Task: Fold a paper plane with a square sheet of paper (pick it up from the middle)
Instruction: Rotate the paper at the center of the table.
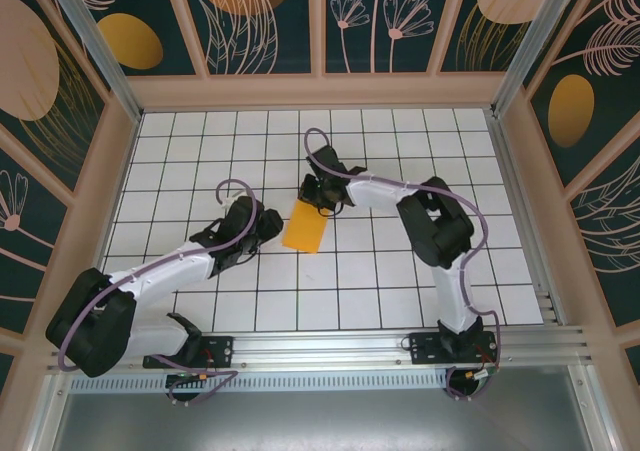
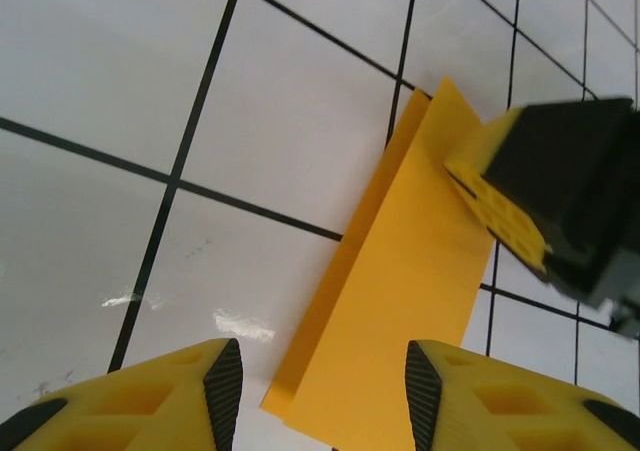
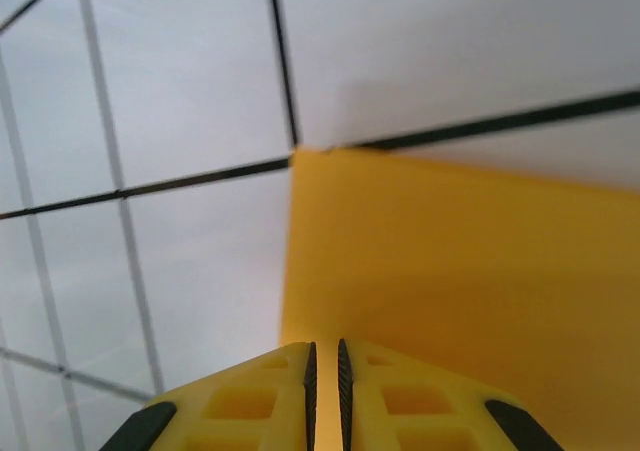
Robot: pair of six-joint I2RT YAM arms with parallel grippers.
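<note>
The square sheet of paper (image 1: 304, 228) is orange-yellow and lies folded into a narrow rectangle on the white grid table (image 1: 400, 291), one layer slightly offset along its long edge (image 2: 345, 271). My right gripper (image 1: 313, 197) is at the sheet's far end, its jaws (image 3: 324, 356) slightly open at the edge of the paper (image 3: 460, 271). In the left wrist view a yellow finger of the right gripper (image 2: 500, 196) rests on the sheet's far corner. My left gripper (image 1: 268, 225) stands open at the sheet's near left side. Its fingers (image 2: 222, 386) straddle the near end of the paper (image 2: 410, 291) without touching it.
Wooden walls with dark painted panels (image 1: 250, 21) enclose the table on three sides. A metal rail (image 1: 350, 346) runs along the near edge by the arm bases. Bare tiles lie to the right (image 1: 490, 171) and far left (image 1: 170, 151).
</note>
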